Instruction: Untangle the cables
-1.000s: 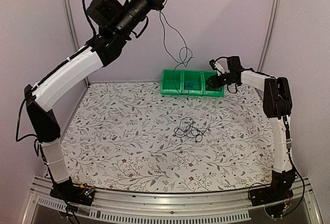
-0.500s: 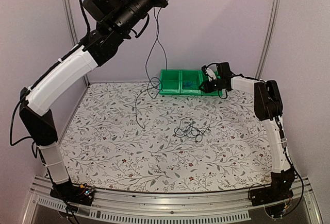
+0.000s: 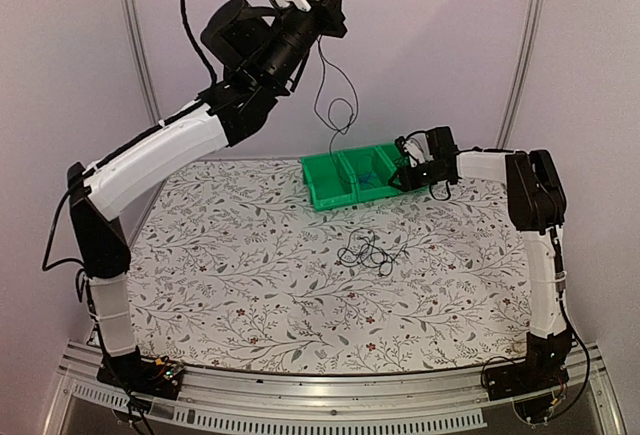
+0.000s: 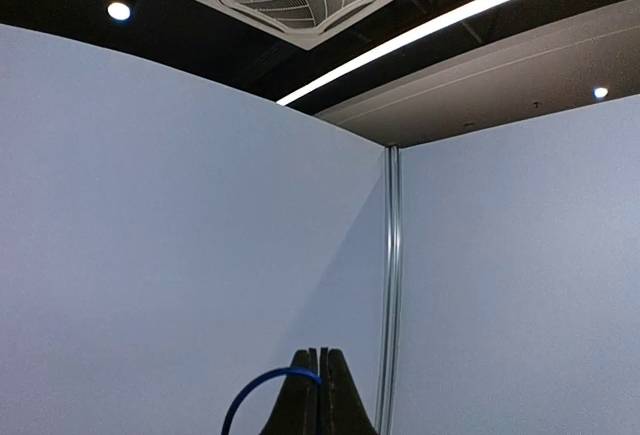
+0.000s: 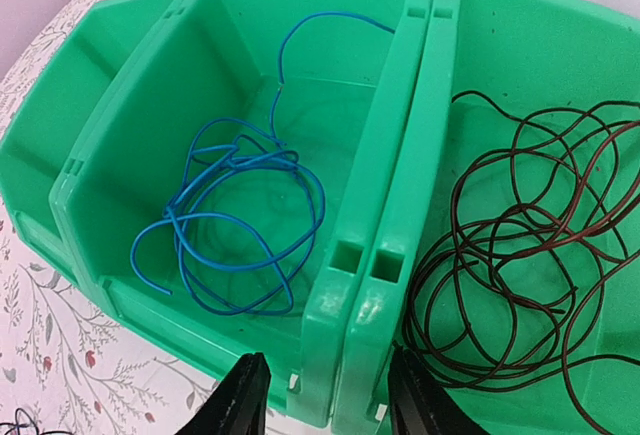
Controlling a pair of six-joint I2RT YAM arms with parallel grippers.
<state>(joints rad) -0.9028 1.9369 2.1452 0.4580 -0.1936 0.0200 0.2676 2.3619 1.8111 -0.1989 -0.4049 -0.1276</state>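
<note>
Scene: we look down on a floral-patterned surface (image 3: 250, 285) with two robot arms fixed at its near edge.
Left arm: it is raised high above the far side of the surface, and the left gripper (image 3: 330, 15) is near the top of the overhead view.
Left fingers: in the wrist view the fingers (image 4: 320, 400) are pressed flat together, with no gap visible between them.
What the left fingers hold: a hanging cable (image 3: 338, 105), thin and dark, drops from them in loose curls and ends above the bins.
Beside the left fingertips: a blue strand (image 4: 250, 400) curves away to one side. We cannot tell whether it is the same wire as the hanging one.
Bins: a row of three green bins (image 3: 330, 190) sits at the far side of the surface, at an angle to its back edge.
Right arm: it reaches to the right end of the row, with the right gripper (image 3: 405, 170) at the bins.
Right fingers: the fingers (image 5: 243, 400) are spread apart. The double wall (image 5: 385, 175) between the middle and right bins stands between them, and we cannot tell whether they press on it.
Middle bin: a blue cable (image 5: 240, 225) lies coiled inside.
Right bin: a dark cable (image 5: 520, 285) lies in loose loops.
Remaining tangle: a small knot of black cables (image 3: 365, 253) lies on the surface, in front of the bins and apart from both grippers.
</note>
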